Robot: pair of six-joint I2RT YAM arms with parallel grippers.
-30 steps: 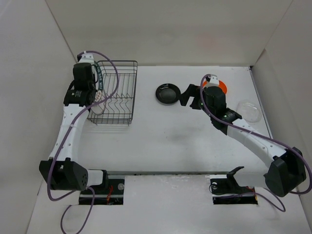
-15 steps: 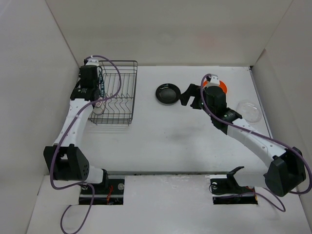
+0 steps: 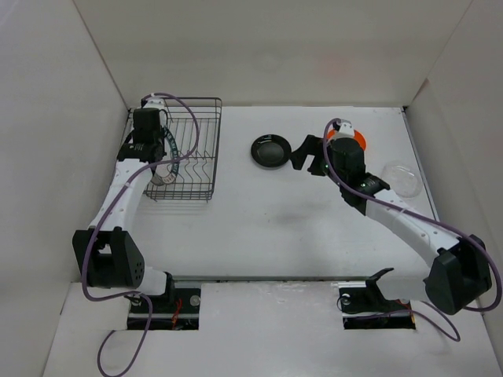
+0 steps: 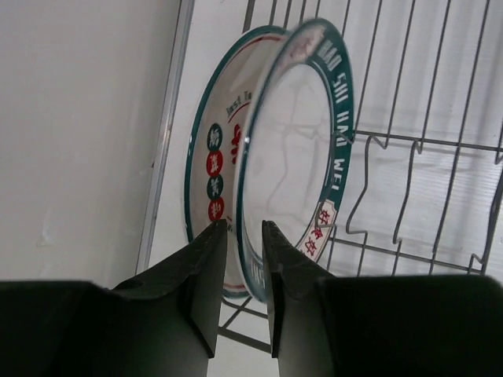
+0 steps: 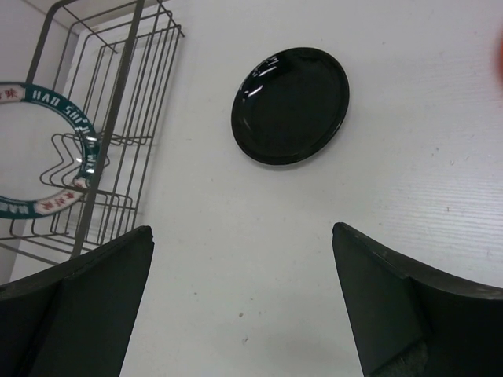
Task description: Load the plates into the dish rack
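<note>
Green-rimmed plate (image 4: 297,157) between left hand (image 4: 244,236)

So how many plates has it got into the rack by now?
Two look done: the red-patterned plate stands upright in the dish rack, and the left gripper has just let go of the green-rimmed plate beside it. The black plate and orange plate lie on the table; the right gripper is open.

Green-rim plate (image 4: 295,157): white centre, dark green rim band, white lettering, white labels with red characters. Red-pattern plate (image 4: 214,169): white, dark green edge, red and green round medallions. Black plate (image 5: 291,104): glossy, plain. Orange plate (image 3: 358,138): plain bright orange. Rack (image 3: 192,100): dark grey wire. Table (image 3: 275,228): white. Left arm (image 3: 116,206): white links, black joints.
</note>
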